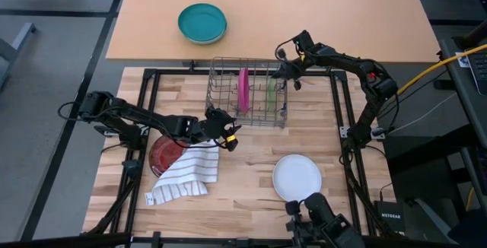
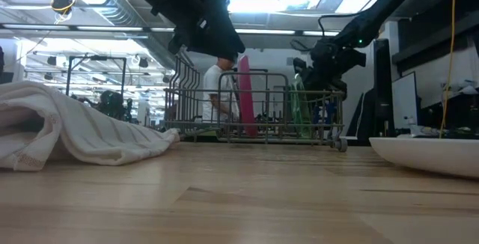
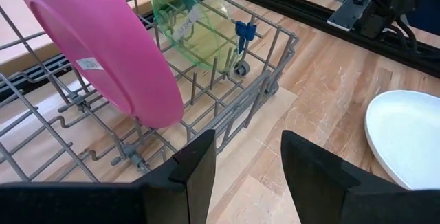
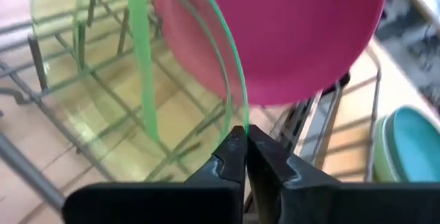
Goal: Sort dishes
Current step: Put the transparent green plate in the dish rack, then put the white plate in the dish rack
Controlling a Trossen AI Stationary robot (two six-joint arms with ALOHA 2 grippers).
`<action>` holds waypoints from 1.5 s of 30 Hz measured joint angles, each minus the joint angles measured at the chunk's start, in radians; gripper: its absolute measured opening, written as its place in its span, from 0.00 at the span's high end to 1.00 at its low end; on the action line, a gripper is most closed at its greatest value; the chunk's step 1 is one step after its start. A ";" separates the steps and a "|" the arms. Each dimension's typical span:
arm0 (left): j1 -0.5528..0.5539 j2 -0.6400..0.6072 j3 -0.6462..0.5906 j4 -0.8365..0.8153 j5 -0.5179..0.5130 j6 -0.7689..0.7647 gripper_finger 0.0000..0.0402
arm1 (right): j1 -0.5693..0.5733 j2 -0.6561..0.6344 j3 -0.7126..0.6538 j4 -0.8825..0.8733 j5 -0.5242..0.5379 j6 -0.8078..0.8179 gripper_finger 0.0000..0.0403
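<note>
On the table (image 1: 251, 195), rack (image 1: 222, 88) holds pink plate (image 1: 243, 90), green plate (image 1: 271, 90)

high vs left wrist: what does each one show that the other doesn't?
Only the high view: the teal bowl on the far table, the dark red plate partly under the striped cloth, and the right gripper at the rack by the green plate's rim.

Only the left wrist view: the left gripper seen close, its fingers apart and empty, just outside the rack wall.

Both: the wire rack with the pink plate and green plate standing on edge, plus the white plate on the table.
</note>
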 joint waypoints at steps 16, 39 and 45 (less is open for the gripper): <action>0.008 0.000 0.000 0.000 0.000 0.002 0.61 | 0.106 -0.002 0.011 0.009 0.355 0.049 0.73; 0.009 0.000 0.000 0.000 0.000 0.002 0.61 | 0.144 0.001 0.383 -0.693 0.740 0.162 0.71; 0.009 0.000 0.000 0.000 0.000 0.002 0.61 | 0.144 0.000 0.511 -0.910 0.740 0.361 0.71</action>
